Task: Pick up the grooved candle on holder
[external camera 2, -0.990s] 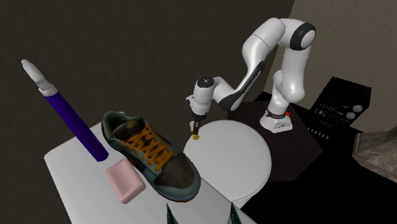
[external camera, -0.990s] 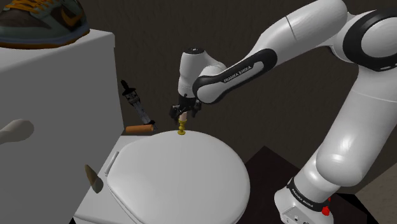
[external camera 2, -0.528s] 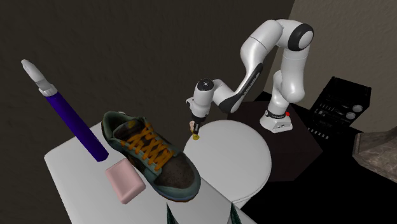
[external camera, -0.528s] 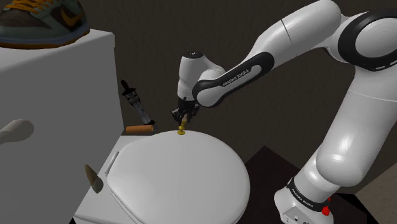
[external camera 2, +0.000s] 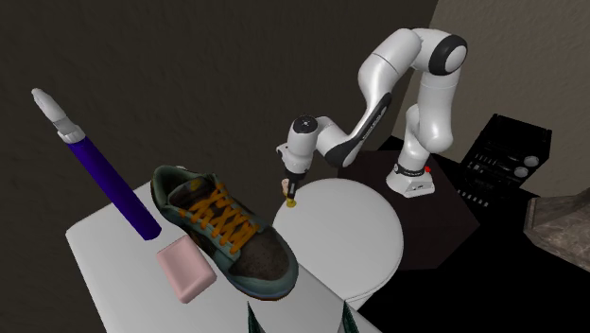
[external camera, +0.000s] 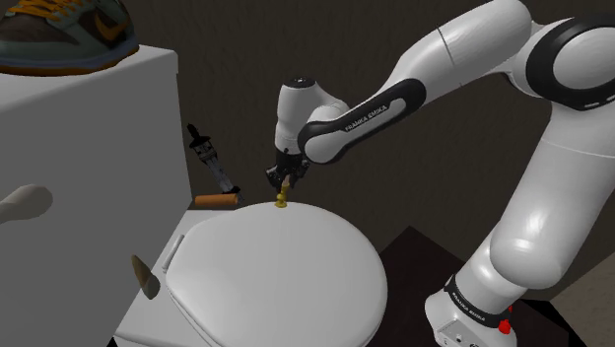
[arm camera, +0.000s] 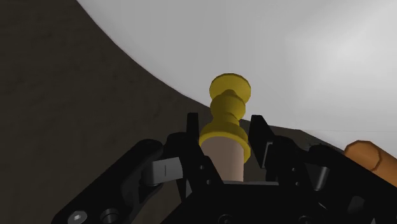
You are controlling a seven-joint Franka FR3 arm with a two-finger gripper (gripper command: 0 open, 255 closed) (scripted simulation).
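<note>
Candle, pale and smooth-sided in the wrist view, sits in the gripper. I see both black fingers pressed against it just where its gold holder flares. The jaws stand nearly closed, with the candle clasped between them. The holder's foot is at the far rim of the white toilet lid; I cannot tell whether it touches the lid or hangs just off it.

Edges matter here. In the shoulder view the gripper hangs right over the lid's rim, with a dark surface beyond it. On that view's left a white cabinet rises as a flat wall. In the gap between it and the gripper a dark slender object leans, and lower down an orange-brown cylinder lies near the rim. I have open room over the lid's broad top toward that view's right. A shoe rests on the cabinet's top, well apart from the gripper.

Writing: I read FRANKA EMIKA along the forearm. A label at the arm's foot is too small for me to read. The shoe carries a curved orange stripe on its side.
</note>
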